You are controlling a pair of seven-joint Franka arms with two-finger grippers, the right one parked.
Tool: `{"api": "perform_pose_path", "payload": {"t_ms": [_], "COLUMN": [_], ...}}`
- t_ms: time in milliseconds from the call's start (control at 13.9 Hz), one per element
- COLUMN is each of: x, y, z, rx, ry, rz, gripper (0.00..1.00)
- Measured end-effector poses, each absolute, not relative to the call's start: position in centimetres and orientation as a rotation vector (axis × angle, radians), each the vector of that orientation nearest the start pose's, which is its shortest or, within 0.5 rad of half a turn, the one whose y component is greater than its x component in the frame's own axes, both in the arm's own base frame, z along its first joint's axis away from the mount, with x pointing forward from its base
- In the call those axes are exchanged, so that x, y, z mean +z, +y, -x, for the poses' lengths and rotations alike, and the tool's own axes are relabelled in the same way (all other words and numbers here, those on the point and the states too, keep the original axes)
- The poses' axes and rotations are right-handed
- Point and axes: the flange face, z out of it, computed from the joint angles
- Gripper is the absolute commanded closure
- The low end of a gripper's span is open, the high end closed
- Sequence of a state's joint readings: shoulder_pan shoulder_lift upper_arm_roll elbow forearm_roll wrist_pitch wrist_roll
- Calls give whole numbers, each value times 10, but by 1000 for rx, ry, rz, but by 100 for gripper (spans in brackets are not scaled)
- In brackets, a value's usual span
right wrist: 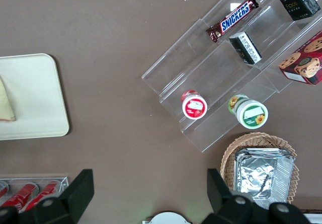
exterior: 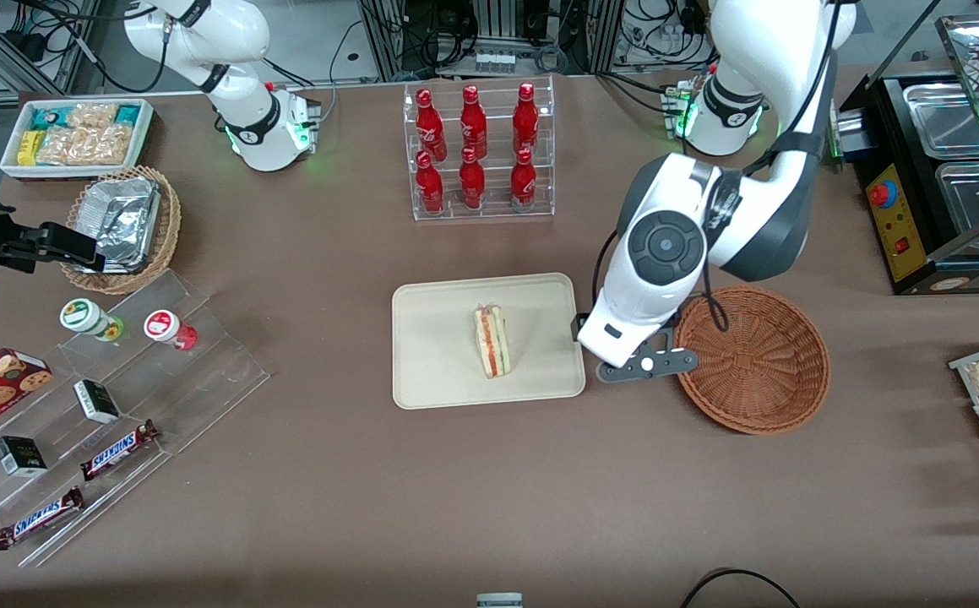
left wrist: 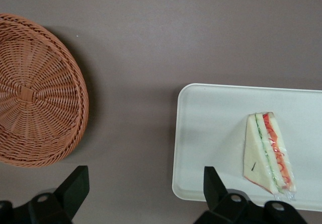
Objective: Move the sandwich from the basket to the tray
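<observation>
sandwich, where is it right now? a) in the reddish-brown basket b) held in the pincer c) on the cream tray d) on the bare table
c: the sandwich lies flat on the tray, while the basket holds nothing and the pincer hangs open and unloaded above the table between tray and basket.

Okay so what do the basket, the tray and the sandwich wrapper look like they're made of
The basket looks like woven wicker, reddish-brown, with visible radiating strands. The tray appears to be smooth matte cream plastic with a low moulded rim and rounded corners. The sandwich on it seems wrapped in thin clear film, going by faint glints and a crimped edge. The gripper, open, hovers over the table between basket and tray.
</observation>
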State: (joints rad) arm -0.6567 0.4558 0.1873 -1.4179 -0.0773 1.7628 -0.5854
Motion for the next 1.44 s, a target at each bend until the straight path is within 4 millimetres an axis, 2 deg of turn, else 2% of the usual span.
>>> {"api": "perform_pose_path", "payload": {"t_ms": [144,360,792,1008,1152,1296,1440], "x": [448,470,535,558,576,594,607], "y": [-315,-274,-169,-119,-95,-81,-76], "z": [-598,-607,-599,-581,-560,-544,-533], "rx": [145,181,266,250,282,293,294], "ry": [-213,-231,-51,10,27,47,44], "rz": [3106,3146,3176,3179,3159,3114,3094], "gripper": [0,0,0,0,0,0,0]}}
